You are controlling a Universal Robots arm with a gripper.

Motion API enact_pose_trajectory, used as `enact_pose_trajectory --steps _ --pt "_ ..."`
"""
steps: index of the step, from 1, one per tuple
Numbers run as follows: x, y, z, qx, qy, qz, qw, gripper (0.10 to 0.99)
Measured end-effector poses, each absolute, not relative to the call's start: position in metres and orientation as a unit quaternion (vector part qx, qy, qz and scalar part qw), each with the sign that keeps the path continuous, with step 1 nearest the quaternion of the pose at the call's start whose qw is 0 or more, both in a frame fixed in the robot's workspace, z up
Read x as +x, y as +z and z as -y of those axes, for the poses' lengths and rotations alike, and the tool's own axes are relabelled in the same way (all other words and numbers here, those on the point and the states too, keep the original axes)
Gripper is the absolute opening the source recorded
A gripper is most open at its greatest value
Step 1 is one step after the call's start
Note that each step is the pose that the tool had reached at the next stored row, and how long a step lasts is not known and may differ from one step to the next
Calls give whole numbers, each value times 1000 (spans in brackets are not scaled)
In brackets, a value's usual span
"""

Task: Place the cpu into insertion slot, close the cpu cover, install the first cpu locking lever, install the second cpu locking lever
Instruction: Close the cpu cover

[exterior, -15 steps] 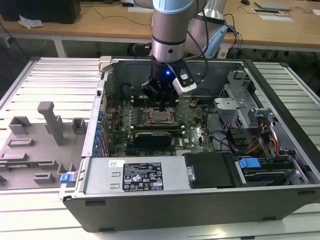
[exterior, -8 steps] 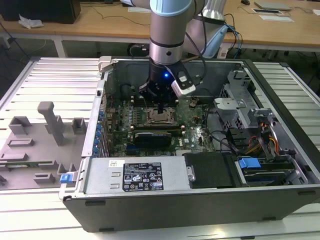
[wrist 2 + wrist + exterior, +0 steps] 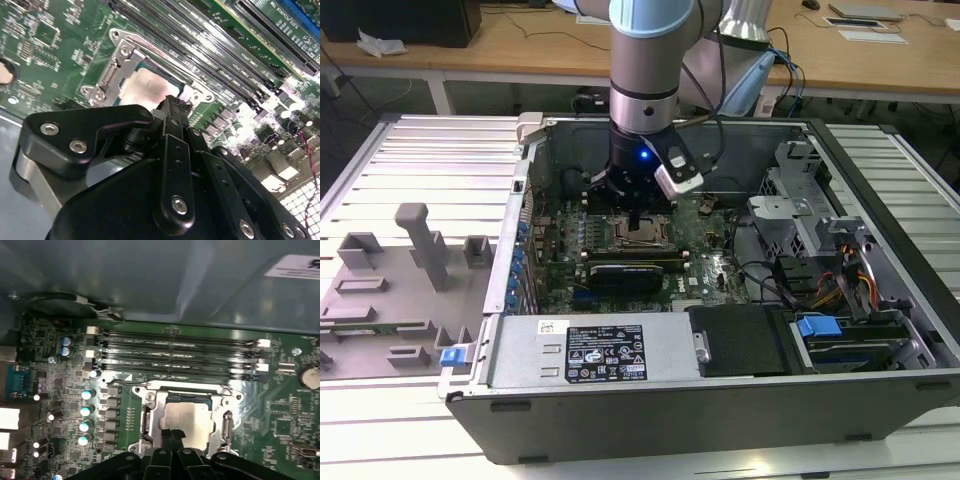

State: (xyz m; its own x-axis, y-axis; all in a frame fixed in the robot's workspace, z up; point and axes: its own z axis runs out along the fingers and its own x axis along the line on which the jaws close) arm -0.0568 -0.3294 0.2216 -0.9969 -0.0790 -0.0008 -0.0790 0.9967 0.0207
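First wrist view: the pincer (image 3: 172, 432) has its matte black, bolt-studded fingers drawn together with no gap and nothing held between them. Their tips sit over the near edge of the cpu (image 3: 187, 415); whether they touch it cannot be told.

The cpu lies flat and face up directly under and just beyond the tips, seated in the insertion slot (image 3: 192, 399). It is a smooth, pale silver-grey plate with a dull sheen. It looks almost square, so no long axis stands out, and its sides run parallel to the memory slots (image 3: 175, 352).

The cpu cover (image 3: 220, 427), a thin bright stamped-metal frame with a square window, lies around the chip and leaves the chip's top bare. A slim shiny rod (image 3: 180, 385) runs along the cover's far edge, between it and the slots.

To one side of the pincer stands a row of round blue-topped capacitors (image 3: 87, 410), close to the frame. The green motherboard (image 3: 280, 410) on the other side is lower and more open.

In the exterior view the pincer (image 3: 635, 215) hangs straight down inside the steel case (image 3: 880, 190), with a long black card (image 3: 625, 270) just in front.
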Motion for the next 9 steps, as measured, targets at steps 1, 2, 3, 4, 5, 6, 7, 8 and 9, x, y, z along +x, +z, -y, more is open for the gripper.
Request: enact_pose_trajectory --steps 1,2,3,4,5,6,7,8,9 --pt "-58 220 329 46 -10 999 0 106" --pt "-59 219 329 50 -10 999 0 106" --pt "-60 219 329 52 -10 999 0 106" --pt "-61 218 329 52 -10 999 0 106" --pt "-62 218 329 52 -10 999 0 106" --pt "-63 217 329 52 -10 999 0 106" --pt "-63 217 329 52 -10 999 0 106" --pt "-63 216 329 51 -10 999 0 106" --pt "-64 216 329 48 -10 999 0 106"
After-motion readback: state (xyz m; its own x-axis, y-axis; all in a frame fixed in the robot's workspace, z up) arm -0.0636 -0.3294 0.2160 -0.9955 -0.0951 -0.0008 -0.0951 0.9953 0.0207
